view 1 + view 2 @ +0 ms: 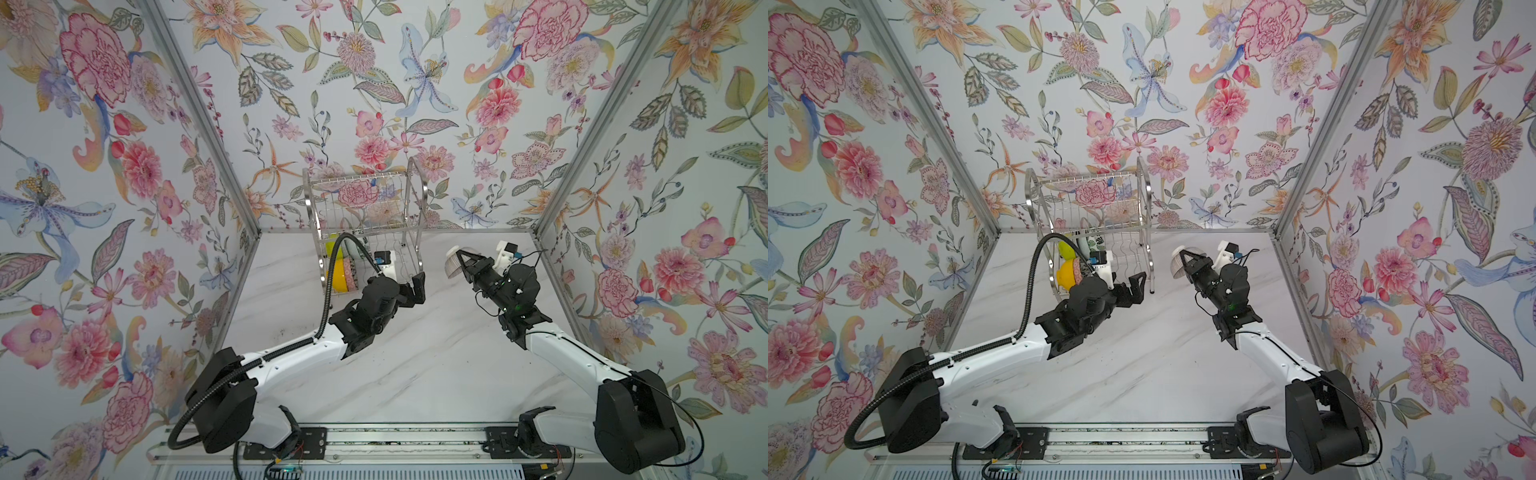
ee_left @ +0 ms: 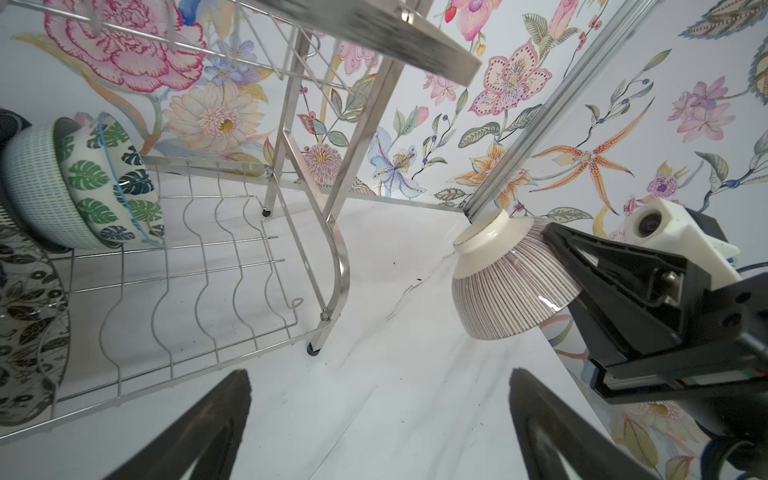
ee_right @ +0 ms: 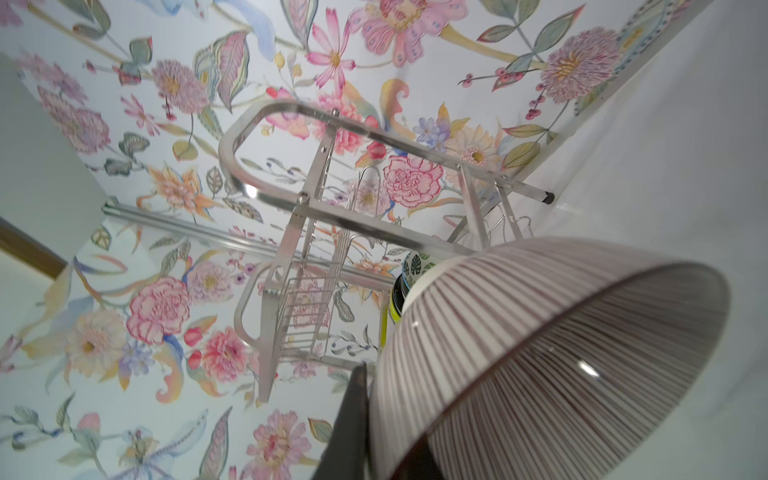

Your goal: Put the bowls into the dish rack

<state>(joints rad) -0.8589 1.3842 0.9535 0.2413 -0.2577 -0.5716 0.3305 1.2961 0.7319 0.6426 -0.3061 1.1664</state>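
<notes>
The silver dish rack (image 1: 409, 195) (image 1: 1144, 195) stands at the back of the table. On edge in its lower tier are a lime green bowl (image 1: 331, 246), an orange-yellow bowl (image 1: 1064, 276), a leaf-print bowl (image 2: 112, 183), a pale green bowl (image 2: 37, 187) and a black-and-white floral bowl (image 2: 25, 324). My left gripper (image 1: 415, 291) (image 2: 380, 374) hangs open and empty in front of the rack's right end. My right gripper (image 1: 463, 257) (image 3: 382, 374) is shut on the rim of a ribbed bowl (image 1: 454, 262) (image 2: 507, 286) (image 3: 540, 353), held in the air right of the rack.
Floral walls with metal corner posts (image 1: 582, 145) close in the marble table (image 1: 415, 365) on three sides. The rack's upper tier (image 1: 361, 183) holds nothing. The right part of the lower tier (image 2: 199, 266) has bare wires.
</notes>
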